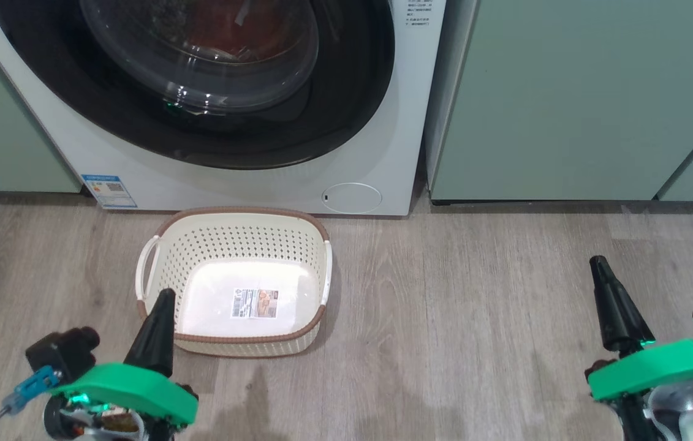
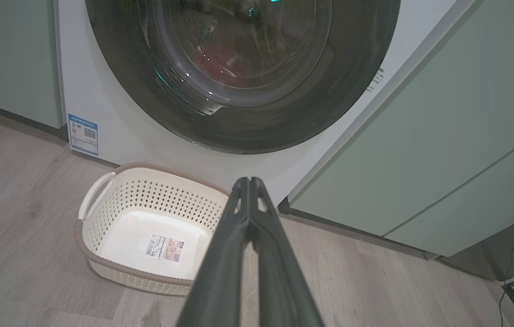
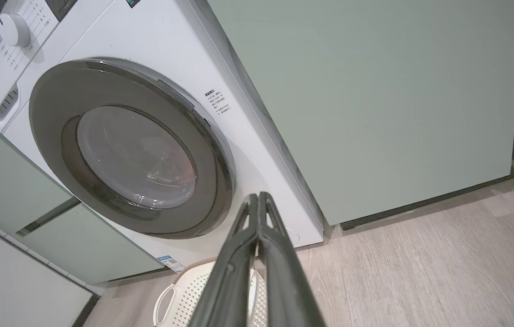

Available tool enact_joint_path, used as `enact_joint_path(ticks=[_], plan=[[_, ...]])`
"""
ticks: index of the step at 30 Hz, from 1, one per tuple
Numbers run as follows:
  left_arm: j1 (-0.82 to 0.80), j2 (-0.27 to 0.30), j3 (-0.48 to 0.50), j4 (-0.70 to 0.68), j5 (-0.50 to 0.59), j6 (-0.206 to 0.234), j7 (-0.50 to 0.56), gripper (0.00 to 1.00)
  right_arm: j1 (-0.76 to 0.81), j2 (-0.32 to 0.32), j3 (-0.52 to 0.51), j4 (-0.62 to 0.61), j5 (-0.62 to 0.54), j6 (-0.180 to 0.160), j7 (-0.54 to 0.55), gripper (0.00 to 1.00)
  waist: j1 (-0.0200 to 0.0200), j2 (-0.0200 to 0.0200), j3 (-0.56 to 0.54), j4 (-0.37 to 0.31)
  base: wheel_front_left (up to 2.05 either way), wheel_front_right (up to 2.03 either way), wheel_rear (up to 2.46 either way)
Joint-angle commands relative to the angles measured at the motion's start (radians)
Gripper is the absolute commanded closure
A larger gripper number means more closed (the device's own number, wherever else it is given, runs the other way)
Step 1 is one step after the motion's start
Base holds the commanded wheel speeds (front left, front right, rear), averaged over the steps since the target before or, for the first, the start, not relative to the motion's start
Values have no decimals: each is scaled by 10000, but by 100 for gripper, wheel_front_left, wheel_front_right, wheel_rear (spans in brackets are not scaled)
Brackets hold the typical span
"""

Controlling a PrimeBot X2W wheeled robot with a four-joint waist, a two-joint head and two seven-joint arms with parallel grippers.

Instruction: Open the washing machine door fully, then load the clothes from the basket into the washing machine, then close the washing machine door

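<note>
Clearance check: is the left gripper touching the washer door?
Apart. In the head view the left gripper, shut, ends at the near corner of the basket. The whole basket and part of the white front of the washer lie between it and the door.

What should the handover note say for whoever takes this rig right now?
Left end effector: shut, empty, by the basket's near left corner.
Right end effector: shut, empty, off to the right over the floor.
Washing machine door: closed.
Clothes: red fabric visible behind the glass.
Basket: empty, on the floor before the washing machine.
Done: loading and closing, by the look of it.
Left: nothing obvious; perhaps confirm the latch.
</note>
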Motion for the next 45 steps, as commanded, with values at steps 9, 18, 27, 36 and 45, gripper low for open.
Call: enact_joint_path(ticks=[9, 18, 27, 36, 45], plan=[[-681, -26, 434, -2, -1150, -260, 187, 100, -629, -217, 108, -13, 1246, -1, 72, 100, 0, 0, -35, 14, 0, 0, 0], [-784, -113, 619, 228, -2132, -433, 347, 100, -759, -243, 127, 258, 2278, -2, 146, 100, 0, 0, -69, 27, 0, 0, 0], [-902, -216, 832, 492, -3212, -624, 531, 100, -904, -266, 140, 559, 3413, -2, 236, 100, 0, 0, -106, 42, 0, 0, 0], [-998, -302, 1009, 707, -4075, -777, 683, 100, -1021, -279, 144, 801, 4319, -2, 312, 100, 0, 0, -136, 54, 0, 0, 0], [-1108, -403, 1214, 951, -5040, -950, 860, 100, -1153, -291, 143, 1073, 5334, -2, 403, 100, 0, 0, -171, 67, 0, 0, 0]])
